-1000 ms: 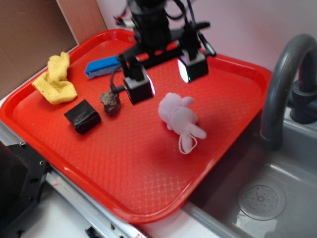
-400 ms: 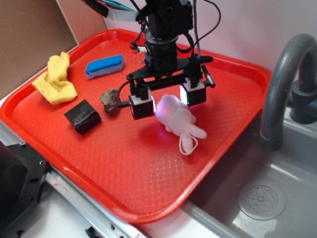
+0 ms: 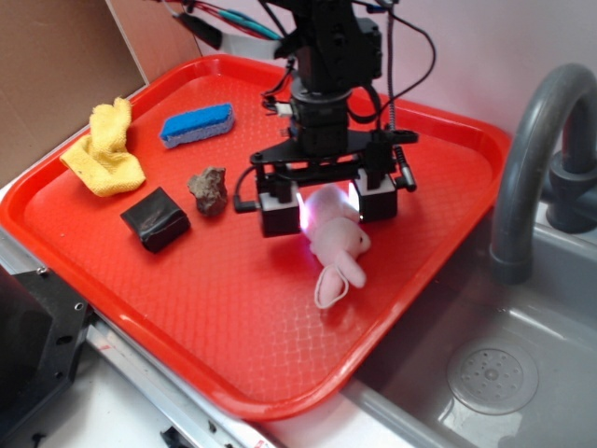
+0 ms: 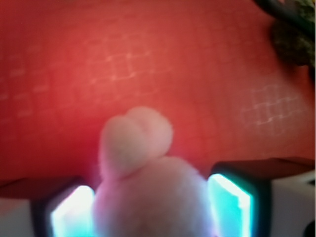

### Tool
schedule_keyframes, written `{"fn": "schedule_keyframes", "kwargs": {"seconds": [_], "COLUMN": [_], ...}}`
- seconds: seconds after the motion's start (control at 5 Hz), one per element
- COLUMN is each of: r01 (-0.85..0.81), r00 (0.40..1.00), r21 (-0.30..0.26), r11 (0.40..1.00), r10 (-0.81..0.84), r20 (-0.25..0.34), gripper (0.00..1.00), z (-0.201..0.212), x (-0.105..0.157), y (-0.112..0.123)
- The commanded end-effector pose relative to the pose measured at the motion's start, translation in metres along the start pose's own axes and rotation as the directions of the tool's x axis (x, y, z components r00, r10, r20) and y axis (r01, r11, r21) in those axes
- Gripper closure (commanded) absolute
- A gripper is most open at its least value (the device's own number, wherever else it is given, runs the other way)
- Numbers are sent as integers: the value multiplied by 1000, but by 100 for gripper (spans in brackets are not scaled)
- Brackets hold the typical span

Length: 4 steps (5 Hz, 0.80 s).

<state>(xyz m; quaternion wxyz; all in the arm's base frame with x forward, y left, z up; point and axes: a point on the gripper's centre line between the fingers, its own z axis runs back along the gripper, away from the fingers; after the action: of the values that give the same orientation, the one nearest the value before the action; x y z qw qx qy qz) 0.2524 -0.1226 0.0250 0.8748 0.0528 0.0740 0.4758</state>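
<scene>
A pink plush bunny (image 3: 338, 252) lies on the red tray (image 3: 233, 308), right of the middle, with its ears hanging toward the front. My gripper (image 3: 328, 207) is lowered over the toy's body and stands open, one lit finger on each side. In the wrist view the plush bunny (image 4: 143, 163) fills the space between the glowing pads (image 4: 229, 205), with no visible gap on either side, and my gripper (image 4: 153, 207) straddles it. The toy's far end is hidden under the gripper in the exterior view.
Left of the gripper on the tray lie a brown rock (image 3: 208, 189), a black block (image 3: 155, 219), a yellow cloth (image 3: 107, 149) and a blue sponge (image 3: 196, 124). A grey faucet (image 3: 532, 159) and sink (image 3: 494, 373) sit on the right. A cardboard wall (image 3: 56, 65) stands at back left.
The gripper has come down, so that it now straddles the bunny. The bunny has turned, its ears now pointing down toward the tray's front.
</scene>
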Motion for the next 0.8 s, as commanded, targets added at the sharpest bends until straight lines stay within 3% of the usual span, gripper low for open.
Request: {"fn": "schedule_keyframes", "kwargs": {"seconds": [0.0, 0.2, 0.4, 0.6], "r01": [7, -7, 130, 386], "r00": [1000, 1000, 991, 915], "r21": [-6, -88, -186, -400], "r11": [1000, 996, 974, 831], "r10": [-7, 8, -128, -399], "r20": [-2, 7, 27, 53], "gripper": [100, 100, 100, 100], "z": [3, 22, 72, 116], "x": [5, 10, 24, 29], "y": [-6, 0, 14, 33]}}
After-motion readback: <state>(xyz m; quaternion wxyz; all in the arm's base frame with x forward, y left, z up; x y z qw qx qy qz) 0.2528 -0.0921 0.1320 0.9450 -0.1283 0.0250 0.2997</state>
